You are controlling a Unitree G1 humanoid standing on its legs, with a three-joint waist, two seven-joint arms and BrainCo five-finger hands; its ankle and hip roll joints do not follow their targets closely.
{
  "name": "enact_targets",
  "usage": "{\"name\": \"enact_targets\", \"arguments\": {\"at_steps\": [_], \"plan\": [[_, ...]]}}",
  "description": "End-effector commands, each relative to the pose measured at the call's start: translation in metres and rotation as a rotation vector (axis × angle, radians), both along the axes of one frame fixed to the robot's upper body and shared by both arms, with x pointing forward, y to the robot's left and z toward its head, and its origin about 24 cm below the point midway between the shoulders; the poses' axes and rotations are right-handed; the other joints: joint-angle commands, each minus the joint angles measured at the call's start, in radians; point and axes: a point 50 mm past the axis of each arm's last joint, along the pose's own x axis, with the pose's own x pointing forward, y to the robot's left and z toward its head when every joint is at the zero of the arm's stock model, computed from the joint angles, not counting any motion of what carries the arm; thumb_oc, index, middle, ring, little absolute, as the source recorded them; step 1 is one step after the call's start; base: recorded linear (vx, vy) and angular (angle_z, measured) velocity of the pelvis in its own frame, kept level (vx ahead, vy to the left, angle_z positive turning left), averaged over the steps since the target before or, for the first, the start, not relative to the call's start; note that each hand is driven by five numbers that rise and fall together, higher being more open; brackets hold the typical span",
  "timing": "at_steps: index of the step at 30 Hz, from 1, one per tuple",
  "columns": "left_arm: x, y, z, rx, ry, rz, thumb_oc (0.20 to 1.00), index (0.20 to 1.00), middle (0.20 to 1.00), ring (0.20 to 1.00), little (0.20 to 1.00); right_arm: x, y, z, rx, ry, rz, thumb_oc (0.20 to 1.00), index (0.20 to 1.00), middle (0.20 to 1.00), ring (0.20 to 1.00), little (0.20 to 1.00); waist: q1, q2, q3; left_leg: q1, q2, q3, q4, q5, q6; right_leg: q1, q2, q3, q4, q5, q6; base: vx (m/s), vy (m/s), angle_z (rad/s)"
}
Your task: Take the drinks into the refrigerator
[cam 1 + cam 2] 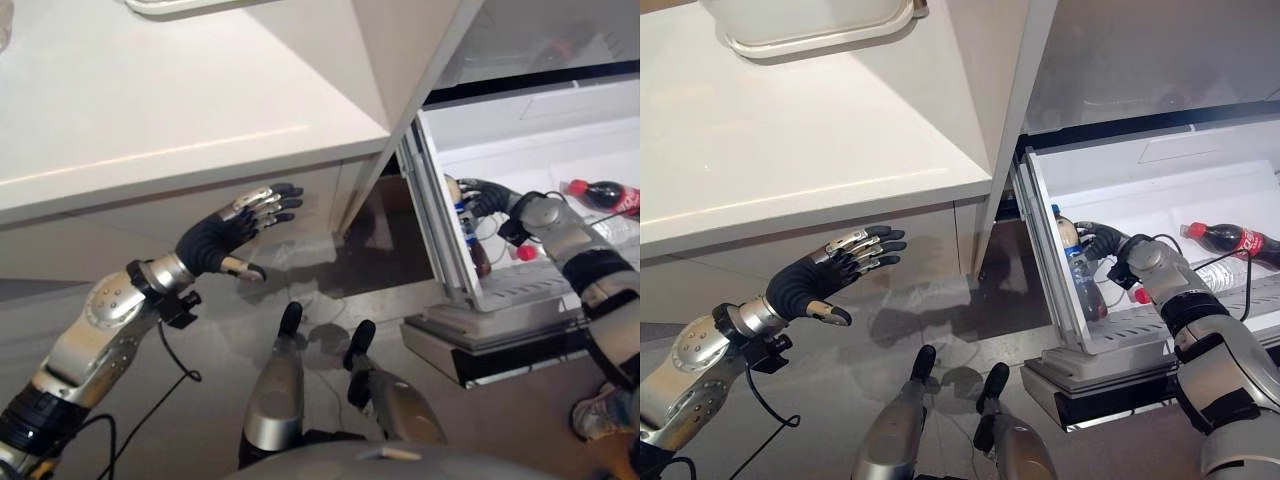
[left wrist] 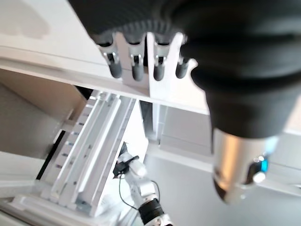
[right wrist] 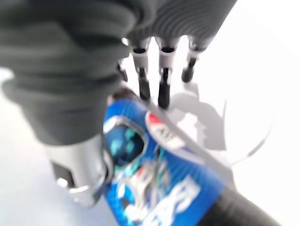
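Grey floor (image 1: pixel 940 330) nearest. Left robot hand (image 1: pixel 235 232) hangs above it, fingers straight and spread, holding nothing, just below white desk (image 1: pixel 150 110) edge. Right robot hand (image 1: pixel 1102 241) inside open refrigerator drawer (image 1: pixel 1160 180), fingers and thumb open at blue-label bottle (image 1: pixel 1080 270) lying against drawer's front wall. Right wrist view gives label close up. Farther in, red-label cola bottle (image 1: pixel 1230 238) lying on side. White tray (image 1: pixel 810 25) on desk, far edge.

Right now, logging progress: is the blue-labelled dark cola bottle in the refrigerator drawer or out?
In: blue-labelled dark cola bottle leans inside the open white refrigerator drawer, right robot hand at its neck.
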Motion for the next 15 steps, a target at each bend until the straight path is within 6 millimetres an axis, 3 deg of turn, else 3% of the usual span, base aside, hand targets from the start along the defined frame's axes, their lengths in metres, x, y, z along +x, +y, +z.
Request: {"name": "enact_targets", "arguments": {"at_steps": [1,2,4,5,6,10,11,15], "plan": [[-0.015,-0.008,0.010,-0.037,-0.070,-0.052,1.000,1.000,1.000,1.000,1.000,0.003,-0.001,0.069,-0.038,-0.230,0.063,1.000,1.000,1.000,1.000,1.000,0.024,-0.034,-0.080,0.053,0.033,0.041,-0.052,-0.032,0.006,-0.041,-0.045,-0.024,0.195,-0.084,0.073,0.01,-0.011,0.04],[-0.015,-0.008,0.010,-0.037,-0.071,-0.053,1.000,1.000,1.000,1.000,1.000,0.003,-0.001,0.070,-0.039,-0.230,0.062,1.000,1.000,1.000,1.000,1.000,0.023,-0.034,-0.081,0.049,0.031,0.039,-0.053,-0.026,0.007,-0.043,-0.046,-0.025,0.191,-0.078,0.074,0.05,-0.027,0.04],[-0.014,-0.003,0.007,-0.051,-0.069,-0.010,1.000,1.000,1.000,1.000,1.000,-0.007,-0.014,0.101,-0.084,-0.375,0.041,1.000,1.000,1.000,1.000,1.000,0.014,-0.054,-0.102,0.067,0.033,0.047,-0.050,-0.043,0.006,-0.018,-0.039,-0.022,0.171,-0.079,0.075,0.06,-0.016,0.03],[-0.014,-0.003,0.008,-0.050,-0.069,-0.011,1.000,1.000,1.000,1.000,1.000,-0.007,-0.014,0.101,-0.083,-0.375,0.039,1.000,1.000,1.000,1.000,1.000,0.014,-0.055,-0.103,0.063,0.031,0.046,-0.051,-0.037,0.008,-0.020,-0.041,-0.023,0.168,-0.073,0.075,0.08,-0.019,0.04],[-0.014,0.001,0.006,-0.060,-0.064,0.017,1.000,1.000,1.000,1.000,1.000,-0.018,-0.021,0.121,-0.086,-0.485,0.035,1.000,1.000,1.000,1.000,1.000,0.000,-0.069,-0.119,0.070,0.029,0.051,-0.051,-0.043,0.010,-0.008,-0.036,-0.019,0.155,-0.070,0.077,0.06,-0.008,0.03],[-0.014,0.004,0.003,-0.055,-0.058,0.037,1.000,1.000,1.000,1.000,1.000,-0.035,-0.039,0.130,-0.038,-0.606,-0.028,1.000,1.000,1.000,1.000,1.000,-0.016,-0.089,-0.142,0.090,0.027,0.062,-0.051,-0.056,0.013,0.014,-0.031,-0.011,0.139,-0.069,0.080,0.07,0.000,-0.03],[-0.015,0.008,0.001,-0.076,-0.057,0.066,1.000,1.000,1.000,1.000,1.000,-0.049,-0.045,0.140,-0.003,-0.711,-0.049,1.000,1.000,1.000,1.000,1.000,-0.038,-0.095,-0.159,0.104,0.027,0.070,-0.052,-0.065,0.013,0.031,-0.028,-0.004,0.126,-0.069,0.081,0.05,0.010,-0.09],[-0.016,0.012,-0.002,-0.086,-0.057,0.100,1.000,1.000,1.000,1.000,1.000,-0.070,-0.057,0.135,0.051,-0.811,-0.096,1.000,1.000,1.000,1.000,1.000,-0.050,-0.107,-0.185,0.121,0.025,0.082,-0.054,-0.078,0.016,0.053,-0.021,0.011,0.103,-0.067,0.085,0.08,0.028,-0.11]]}}
